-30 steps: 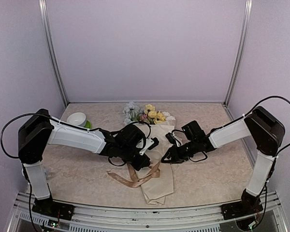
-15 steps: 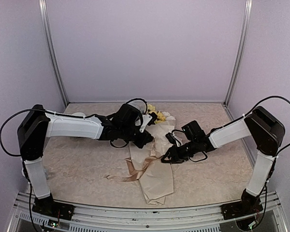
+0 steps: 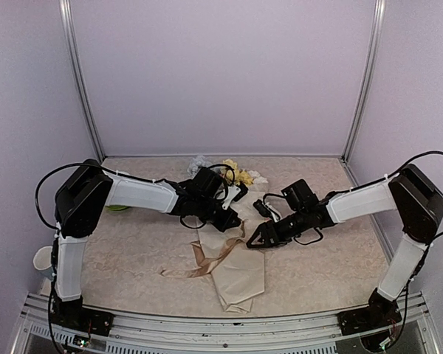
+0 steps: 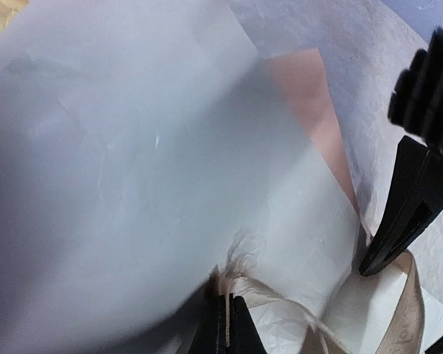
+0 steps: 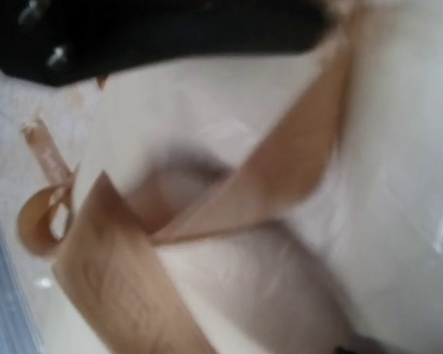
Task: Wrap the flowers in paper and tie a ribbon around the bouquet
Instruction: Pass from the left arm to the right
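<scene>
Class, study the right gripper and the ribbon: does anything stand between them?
Nothing visible does. The right gripper is open just beside the ribbon, which lies bare on top of the paper. The left gripper pinches the ribbon's end.

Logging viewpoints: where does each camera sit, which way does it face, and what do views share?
Top external: above and behind the bases, looking down on the table; left arm and right arm show, with the paper, the ribbon and the flowers.
Left wrist: on the left arm, close over the paper; its own jaws show at the bottom, shut on the ribbon.
Right wrist: close over ribbon and paper, blurred; a black robot part crosses the top.
Shared: top and left wrist both show the right gripper open.
</scene>
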You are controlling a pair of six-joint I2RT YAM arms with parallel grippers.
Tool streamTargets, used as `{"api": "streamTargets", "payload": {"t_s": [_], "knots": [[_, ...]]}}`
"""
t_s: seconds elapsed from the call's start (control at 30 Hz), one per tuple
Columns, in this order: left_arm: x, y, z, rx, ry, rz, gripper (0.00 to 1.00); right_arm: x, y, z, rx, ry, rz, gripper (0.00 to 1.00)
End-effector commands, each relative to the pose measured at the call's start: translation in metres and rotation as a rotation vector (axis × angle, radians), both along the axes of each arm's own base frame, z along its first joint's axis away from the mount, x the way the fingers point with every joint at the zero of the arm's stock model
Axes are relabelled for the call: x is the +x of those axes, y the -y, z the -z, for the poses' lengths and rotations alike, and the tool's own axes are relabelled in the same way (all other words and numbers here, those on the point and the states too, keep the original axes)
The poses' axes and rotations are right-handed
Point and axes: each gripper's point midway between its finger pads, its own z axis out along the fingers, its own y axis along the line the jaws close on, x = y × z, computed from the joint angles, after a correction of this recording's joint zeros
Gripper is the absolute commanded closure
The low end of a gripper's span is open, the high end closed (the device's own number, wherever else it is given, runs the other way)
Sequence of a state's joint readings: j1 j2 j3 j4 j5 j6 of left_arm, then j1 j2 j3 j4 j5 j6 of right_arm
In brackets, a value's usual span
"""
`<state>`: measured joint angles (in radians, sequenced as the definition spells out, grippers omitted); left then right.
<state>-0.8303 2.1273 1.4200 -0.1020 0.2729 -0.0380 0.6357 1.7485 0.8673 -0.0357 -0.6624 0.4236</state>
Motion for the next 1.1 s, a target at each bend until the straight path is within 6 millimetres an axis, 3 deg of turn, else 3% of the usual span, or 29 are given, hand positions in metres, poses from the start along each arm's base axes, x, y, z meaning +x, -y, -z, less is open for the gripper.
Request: {"api": "streamTargets", "payload": {"t_s": [0.0,0.13,0.23,0.37,0.47,0.6,0.9,1.0,1.07], "knots": [[0.006,0.009,-0.009,-0.044,-0.005,0.019,1.00,-0.003,0.005,-0.031,0.039,0.058,-0.059,0.32],[0.006,0.010,-0.008,-0.043,-0.013,0.019,1.00,0.010,0.005,-0.072,0.115,0.128,-0.062,0.32],[0.006,0.009,-0.007,-0.054,-0.021,0.015,1.00,0.030,0.001,-0.090,0.164,0.153,-0.012,0.37],[0.007,0.008,-0.008,-0.072,-0.031,0.008,1.00,0.053,-0.010,-0.067,0.185,0.054,0.096,0.65],[0.007,0.007,-0.008,-0.078,-0.029,0.006,1.00,0.061,-0.015,-0.047,0.193,0.002,0.155,0.72],[0.008,0.008,-0.009,-0.085,-0.029,0.001,1.00,0.068,-0.021,-0.029,0.151,-0.021,0.178,0.67],[0.010,0.010,-0.012,-0.101,-0.018,-0.005,1.00,0.060,-0.033,-0.002,0.113,-0.070,0.166,0.47],[0.010,0.010,-0.013,-0.100,-0.018,-0.004,1.00,0.064,-0.035,0.004,0.108,-0.077,0.176,0.49],[0.010,0.010,-0.013,-0.099,-0.018,-0.004,1.00,0.067,-0.035,0.010,0.093,-0.080,0.188,0.59]]}}
